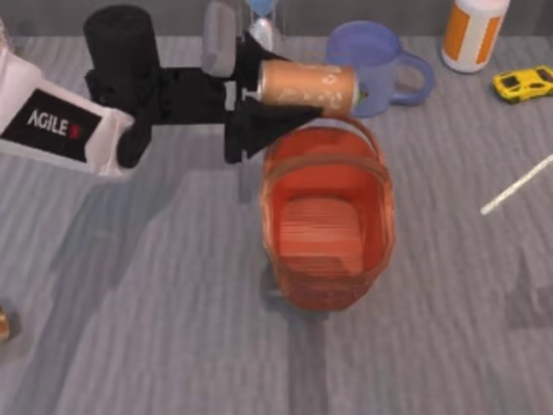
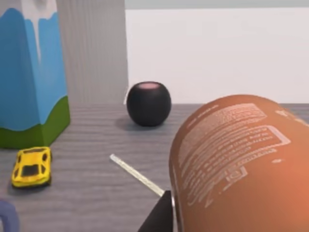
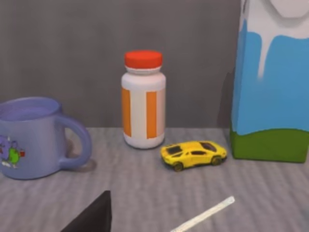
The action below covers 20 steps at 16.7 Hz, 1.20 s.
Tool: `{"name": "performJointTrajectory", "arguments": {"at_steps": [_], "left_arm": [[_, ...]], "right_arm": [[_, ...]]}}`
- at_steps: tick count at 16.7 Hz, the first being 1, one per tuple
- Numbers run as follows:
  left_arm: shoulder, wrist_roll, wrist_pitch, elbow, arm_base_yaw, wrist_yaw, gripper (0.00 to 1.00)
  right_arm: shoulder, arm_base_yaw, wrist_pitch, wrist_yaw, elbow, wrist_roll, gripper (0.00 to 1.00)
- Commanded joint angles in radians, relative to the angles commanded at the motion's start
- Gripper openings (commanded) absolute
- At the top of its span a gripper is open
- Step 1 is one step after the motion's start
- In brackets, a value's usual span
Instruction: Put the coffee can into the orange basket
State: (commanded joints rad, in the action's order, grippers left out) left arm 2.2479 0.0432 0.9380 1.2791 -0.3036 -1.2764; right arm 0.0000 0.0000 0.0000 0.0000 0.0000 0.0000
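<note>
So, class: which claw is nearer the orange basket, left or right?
Left. The left claw holds the coffee can just above the orange basket at its far rim. The right claw is outside the top view.

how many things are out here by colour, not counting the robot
orange: 2, the can and basket
blue: 2, the mug and carton
yellow: 1, the toy car
white: 2, the bottle and stick
black: 1, the ball
total: 8, leaving out two partly hidden items at the table's far edge
</note>
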Motion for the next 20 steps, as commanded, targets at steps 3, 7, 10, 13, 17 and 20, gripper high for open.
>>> {"name": "performJointTrajectory", "arguments": {"at_steps": [3,7,10,13,17,20], "left_arm": [[0.054,-0.002,0.073,-0.026,0.007,0.003,0.00],[0.056,-0.002,0.076,-0.027,0.007,0.003,0.00],[0.056,-0.002,0.076,-0.027,0.007,0.003,0.23],[0.056,-0.002,0.076,-0.027,0.007,0.003,0.45],[0.056,-0.002,0.076,-0.027,0.007,0.003,0.75],[0.056,-0.002,0.076,-0.027,0.007,0.003,0.98]], "right_arm": [[0.000,0.000,0.000,0.000,0.000,0.000,1.00],[0.000,0.000,0.000,0.000,0.000,0.000,1.00],[0.000,0.000,0.000,0.000,0.000,0.000,1.00],[0.000,0.000,0.000,0.000,0.000,0.000,1.00],[0.000,0.000,0.000,0.000,0.000,0.000,1.00],[0.000,0.000,0.000,0.000,0.000,0.000,1.00]]}}
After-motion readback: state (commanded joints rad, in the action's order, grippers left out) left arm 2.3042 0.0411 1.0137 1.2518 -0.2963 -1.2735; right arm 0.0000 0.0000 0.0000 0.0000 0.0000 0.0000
